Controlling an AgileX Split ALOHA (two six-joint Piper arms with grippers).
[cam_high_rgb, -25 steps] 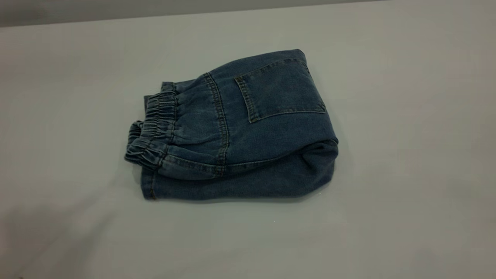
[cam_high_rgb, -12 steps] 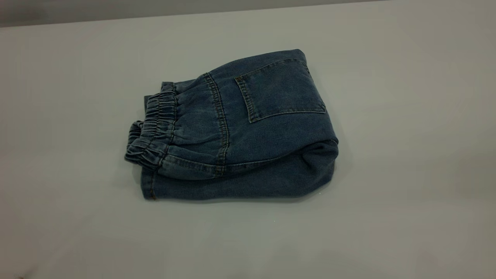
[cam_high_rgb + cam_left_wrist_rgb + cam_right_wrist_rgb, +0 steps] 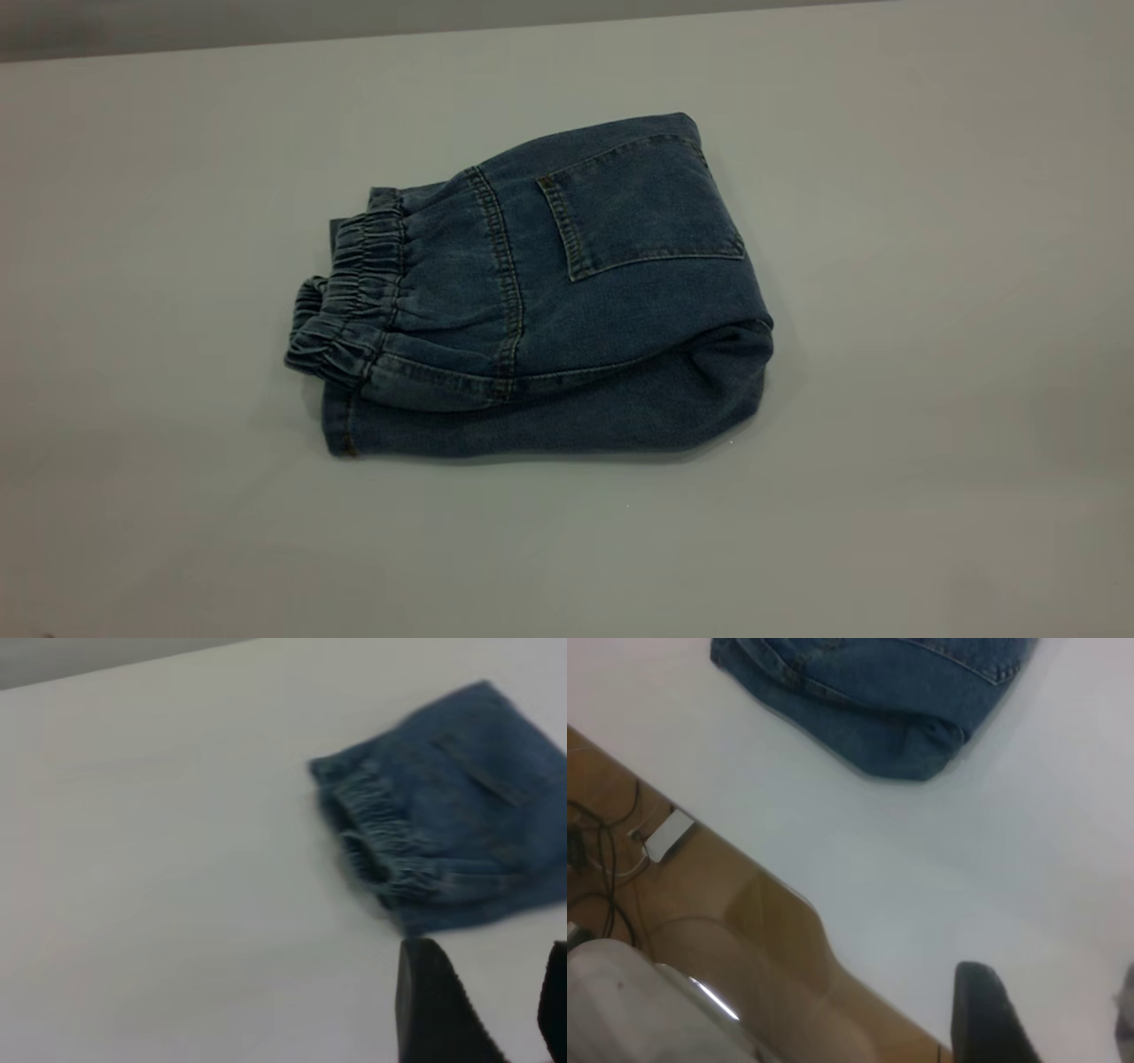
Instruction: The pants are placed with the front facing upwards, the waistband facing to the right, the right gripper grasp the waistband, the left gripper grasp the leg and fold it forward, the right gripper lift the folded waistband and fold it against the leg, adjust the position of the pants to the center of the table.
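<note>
The pants (image 3: 576, 310) lie folded into a compact bundle near the middle of the white table (image 3: 930, 399). The pocket (image 3: 638, 208) faces up, and the gathered waistband (image 3: 350, 301) lies at the bundle's left end over the leg hem. Neither gripper appears in the exterior view. In the left wrist view the left gripper (image 3: 490, 948) is open and empty above bare table, a short way off the waistband (image 3: 381, 837). In the right wrist view the right gripper (image 3: 1052, 974) is open and empty near the table's edge, well away from the pants (image 3: 895, 691).
The right wrist view shows the table's edge (image 3: 788, 895), with wooden floor, cables and a small white box (image 3: 669, 835) beyond it. A pale rounded object (image 3: 638, 1010) sits lower down. The table's far edge (image 3: 443, 31) runs along the top of the exterior view.
The pants have not moved. A faint shadow on the table's front left in the exterior view has faded away.
</note>
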